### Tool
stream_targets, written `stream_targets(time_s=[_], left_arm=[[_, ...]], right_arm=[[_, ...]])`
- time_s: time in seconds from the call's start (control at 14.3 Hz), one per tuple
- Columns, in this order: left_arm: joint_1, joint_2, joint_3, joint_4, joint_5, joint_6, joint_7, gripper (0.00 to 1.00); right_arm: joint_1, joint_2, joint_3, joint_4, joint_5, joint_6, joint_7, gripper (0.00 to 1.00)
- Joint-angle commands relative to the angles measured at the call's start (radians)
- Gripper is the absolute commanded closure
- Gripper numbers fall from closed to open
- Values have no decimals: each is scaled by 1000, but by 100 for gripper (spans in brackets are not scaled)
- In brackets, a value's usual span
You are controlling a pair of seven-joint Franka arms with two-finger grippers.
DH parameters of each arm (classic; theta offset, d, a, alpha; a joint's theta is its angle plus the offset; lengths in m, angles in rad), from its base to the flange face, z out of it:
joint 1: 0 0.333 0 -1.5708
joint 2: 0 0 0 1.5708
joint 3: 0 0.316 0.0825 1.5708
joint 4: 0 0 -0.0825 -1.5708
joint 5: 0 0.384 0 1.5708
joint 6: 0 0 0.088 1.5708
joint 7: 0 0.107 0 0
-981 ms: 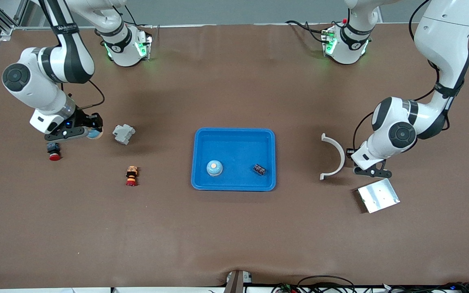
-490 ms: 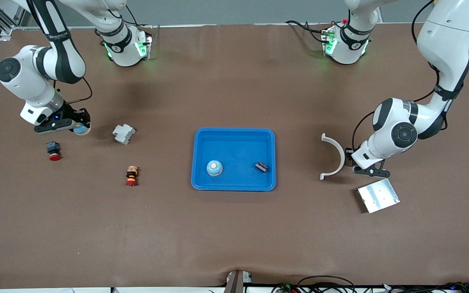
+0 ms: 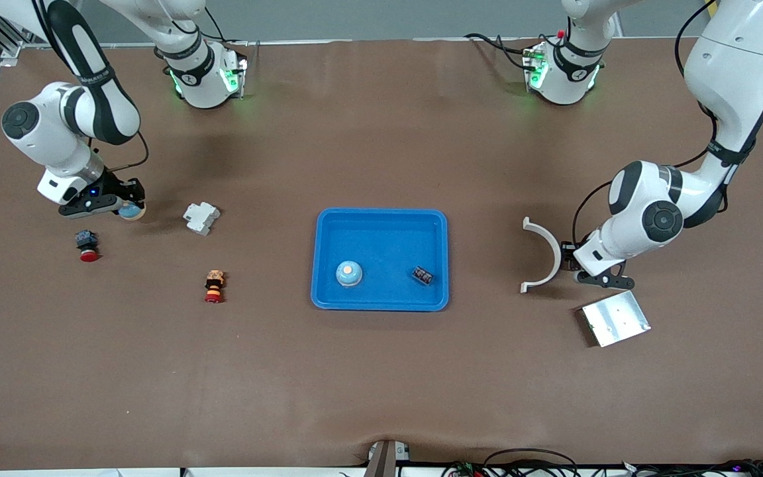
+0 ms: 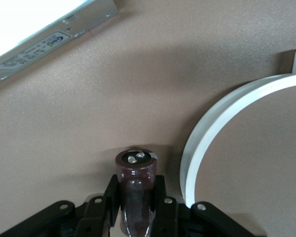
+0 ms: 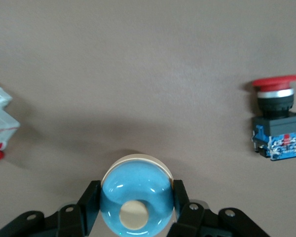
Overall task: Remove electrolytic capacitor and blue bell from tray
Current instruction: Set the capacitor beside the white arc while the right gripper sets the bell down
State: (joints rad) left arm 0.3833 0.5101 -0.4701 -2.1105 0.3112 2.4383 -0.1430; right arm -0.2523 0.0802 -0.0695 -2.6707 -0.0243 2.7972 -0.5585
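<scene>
Two grips: left gripper [image 4: 137, 200], low beside white arc [image 4: 222, 123], clamps the rigid, light capacitor [image 4: 135, 170] mid-can; right gripper [image 5: 136, 200], over table near red button [image 5: 278, 123], pinches blue bell [image 5: 138, 185] across its slick dome, likely slip-prone.

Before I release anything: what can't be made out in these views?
- Front view: the capacitor held in the left pincer is hidden under that arm's wrist.
- Front view: the dark part in the tray is too small to identify.
- Right wrist view: the blue bell in the right pincer hides whether it touches the table.
- Left wrist view: the metal plate is cut off by the edge.
</scene>
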Motion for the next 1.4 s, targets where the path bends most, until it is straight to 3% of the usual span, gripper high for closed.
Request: stream_targets(time_s=[0.0,0.63,0.7,1.19,1.26,1.33], left_arm=[[19,-7,-16,-11,26,13,8,86],[19,-7,-16,-11,62,10,2,82],[17,-5,-15,-13,63,10,2,78],[19,-1,-15,-19,78,13,-9,26],[20,1,-15,-17,78,13,-9,19],[20,1,-15,-19,78,13,-10,13]], right_arm=[[-38,35,23,-5,7,22,-20,100],[-42,55,26,-5,38,27,-21,100],[-42,61,26,-5,38,51,-21,100],[-36,105,26,-5,38,119,-24,100],[-38,107,26,-5,38,117,-24,82],[-38,111,26,-3,38,119,-23,7]])
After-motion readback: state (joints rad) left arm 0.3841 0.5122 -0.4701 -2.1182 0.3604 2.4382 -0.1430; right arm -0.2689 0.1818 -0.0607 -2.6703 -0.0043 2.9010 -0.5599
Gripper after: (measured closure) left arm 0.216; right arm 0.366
